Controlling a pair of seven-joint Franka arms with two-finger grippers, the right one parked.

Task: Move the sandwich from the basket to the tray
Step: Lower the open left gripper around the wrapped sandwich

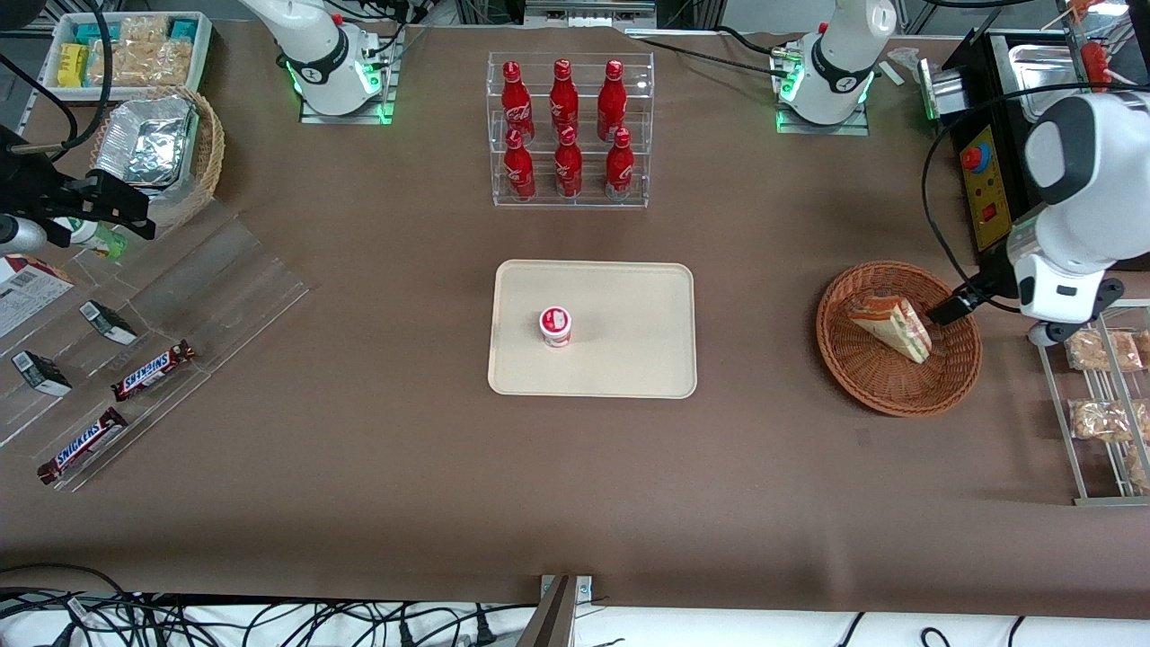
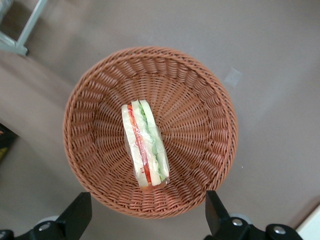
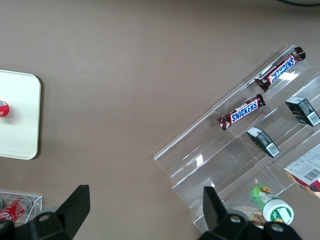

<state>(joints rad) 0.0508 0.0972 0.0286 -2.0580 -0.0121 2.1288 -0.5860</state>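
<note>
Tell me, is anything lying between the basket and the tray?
No. In the front view, only bare brown table separates the basket from the tray. The open gripper hovers above the sandwich.

Two Snickers bars point(image 3: 241, 111) lie on a clear stepped rack point(image 3: 220, 165) near the tray point(image 3: 17, 115).

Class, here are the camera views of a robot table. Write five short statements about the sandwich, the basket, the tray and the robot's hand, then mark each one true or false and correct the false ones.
1. The sandwich lies in the basket. True.
2. The tray holds nothing. False: a small red-and-white cup stands on it.
3. The hand is closed on the sandwich. False: it hangs open above the basket, touching nothing.
4. The bottle rack holds six red bottles. True.
5. The basket sits on the tray. False: it rests on the table, apart from the tray, toward the working arm's end.
</note>
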